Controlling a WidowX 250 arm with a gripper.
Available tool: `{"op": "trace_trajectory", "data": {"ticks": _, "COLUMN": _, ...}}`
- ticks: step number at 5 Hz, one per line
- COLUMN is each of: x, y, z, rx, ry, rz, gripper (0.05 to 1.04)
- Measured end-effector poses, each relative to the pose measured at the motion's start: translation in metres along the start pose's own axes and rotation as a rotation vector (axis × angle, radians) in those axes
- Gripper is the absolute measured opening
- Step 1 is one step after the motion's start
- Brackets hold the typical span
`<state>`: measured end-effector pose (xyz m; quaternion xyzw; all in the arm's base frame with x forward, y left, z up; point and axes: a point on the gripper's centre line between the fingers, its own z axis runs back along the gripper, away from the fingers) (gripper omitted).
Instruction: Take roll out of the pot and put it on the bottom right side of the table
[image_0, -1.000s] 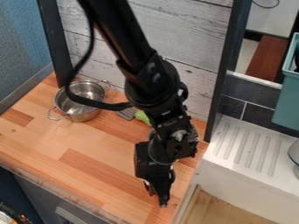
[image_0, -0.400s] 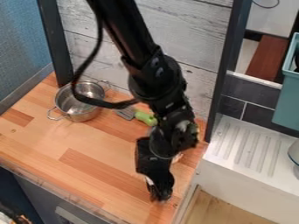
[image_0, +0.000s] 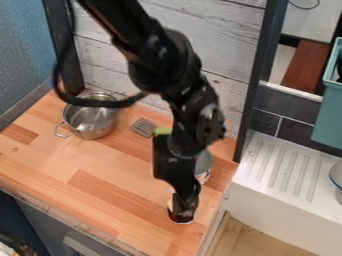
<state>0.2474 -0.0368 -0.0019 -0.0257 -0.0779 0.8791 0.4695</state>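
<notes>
- Black arm (image_0: 127, 30), rounded at the joints, small pale markings
- Thick black cable (image_0: 100, 103), looping loose
- Boxy black housing (image_0: 162, 157)
- Black gripper (image_0: 185, 206)

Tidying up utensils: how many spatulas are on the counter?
1: a spatula beside the metal pot, its green handle partly behind the arm; the arm may hide others.

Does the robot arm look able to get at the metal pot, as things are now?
Probably yes. The pot has no lid, and only the low, flat spatula lies partly between it and the gripper. The black cable crosses the pot's view, but would likely move along.
</notes>
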Motion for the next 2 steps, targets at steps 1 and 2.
{"op": "trace_trajectory", "data": {"ticks": 1, "x": 0.0033, "y": -0.0052, "z": 0.0142, "rx": -0.021, "ry": -0.015, "rz": -0.005, "gripper": 1.000}}
{"op": "trace_trajectory", "data": {"ticks": 2, "x": 0.0028, "y": -0.0058, "z": 0.0148, "rx": -0.023, "ry": -0.013, "rz": -0.004, "gripper": 1.000}}
